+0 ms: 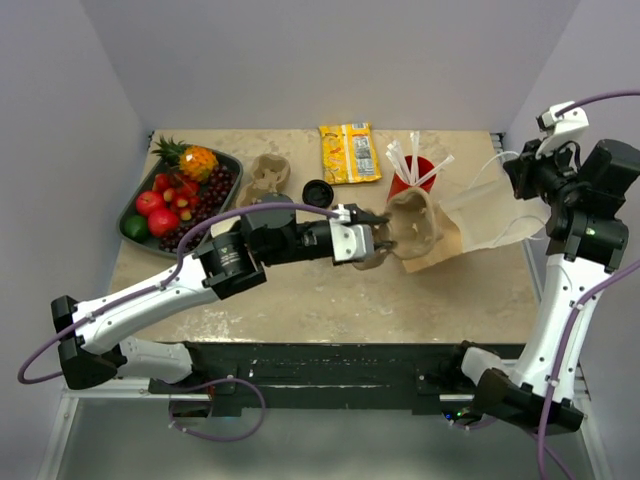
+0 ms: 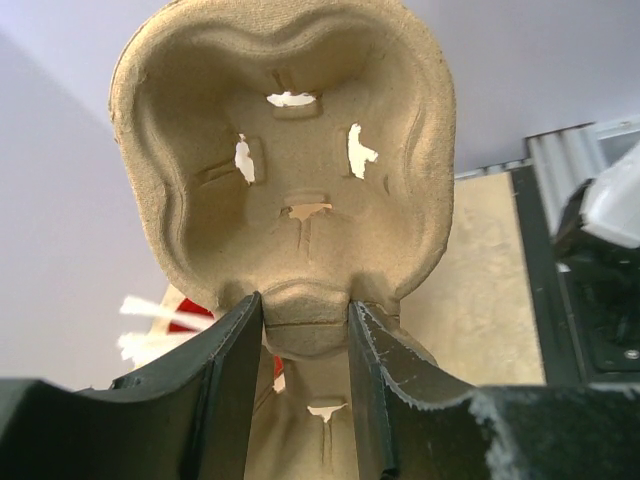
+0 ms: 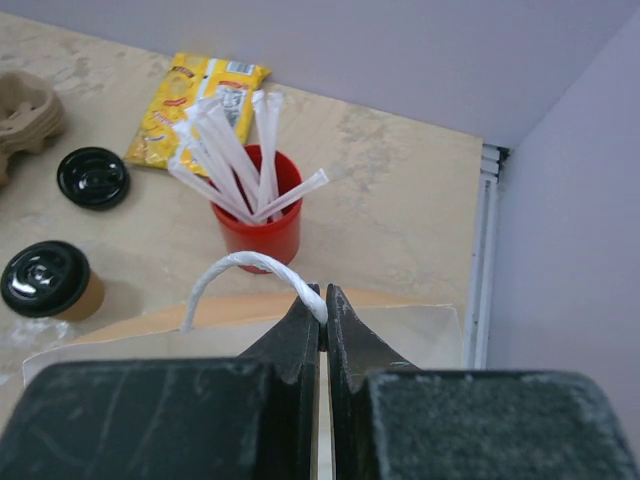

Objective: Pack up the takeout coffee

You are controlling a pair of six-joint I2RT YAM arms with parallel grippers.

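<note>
The takeout coffee [image 3: 45, 283], a brown cup with a black lid, stands on the table at the left of the right wrist view; in the top view it is hidden under my left arm. My left gripper [image 1: 378, 243] is shut on the middle ridge of a pulp cup carrier [image 1: 415, 228], holding it tilted at the mouth of the paper bag [image 1: 490, 225]. The carrier [image 2: 290, 170] fills the left wrist view, clamped between the fingers of the left gripper [image 2: 305, 310]. My right gripper [image 3: 322, 300] is shut on the bag's white twine handle [image 3: 240, 262], holding it up.
A red cup of wrapped straws [image 1: 410, 175] stands behind the bag. A yellow snack packet [image 1: 348, 152], a loose black lid [image 1: 318, 192], a second pulp carrier [image 1: 265, 178] and a fruit tray [image 1: 180, 195] lie along the back and left.
</note>
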